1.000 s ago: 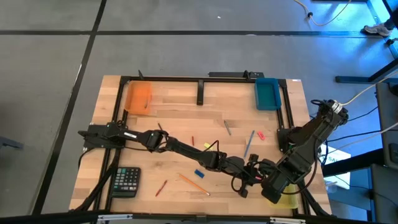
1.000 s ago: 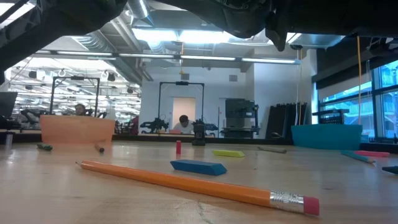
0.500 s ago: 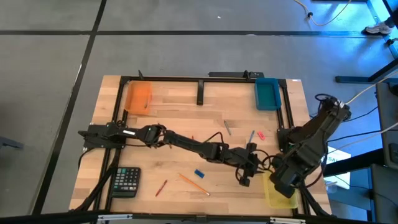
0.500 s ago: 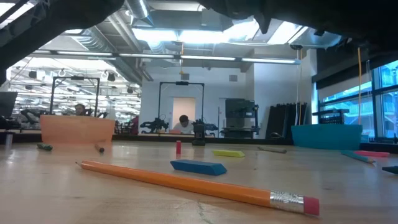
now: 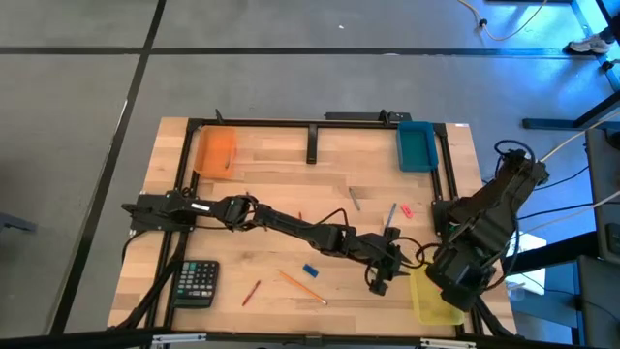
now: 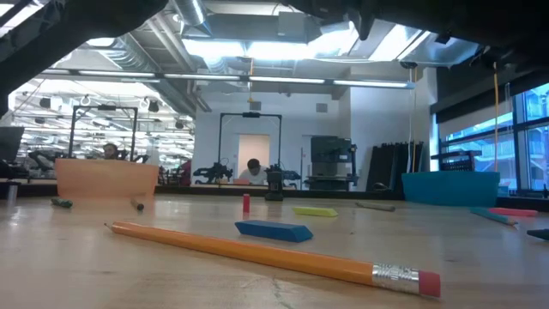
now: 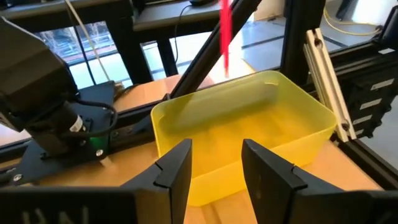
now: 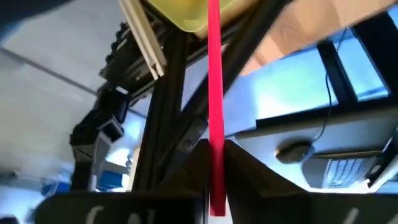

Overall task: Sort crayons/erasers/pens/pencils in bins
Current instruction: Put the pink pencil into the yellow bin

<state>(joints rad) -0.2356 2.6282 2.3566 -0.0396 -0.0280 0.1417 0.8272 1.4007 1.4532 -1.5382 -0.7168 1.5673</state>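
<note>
- Over the last second our left gripper (image 7: 214,149) had spread its fingers, and nothing sat between them.
- The right gripper (image 8: 216,146) had pulled back toward the near right corner, pinching the long red stick (image 8: 213,74) tight between its fingers.
- From the left wrist, the stick hung upright over the far side of the yellow bin (image 7: 211,99), not in it yet.
- We read that as a hand-off done, so the drop looked like the next move.
- The blue eraser (image 5: 310,270) and pencil (image 6: 257,255) lay on the table, unsorted.
- From above, the stick itself was hard to make out against the right arm.
- We couldn't tell if it was a pen or a pencil.
</note>
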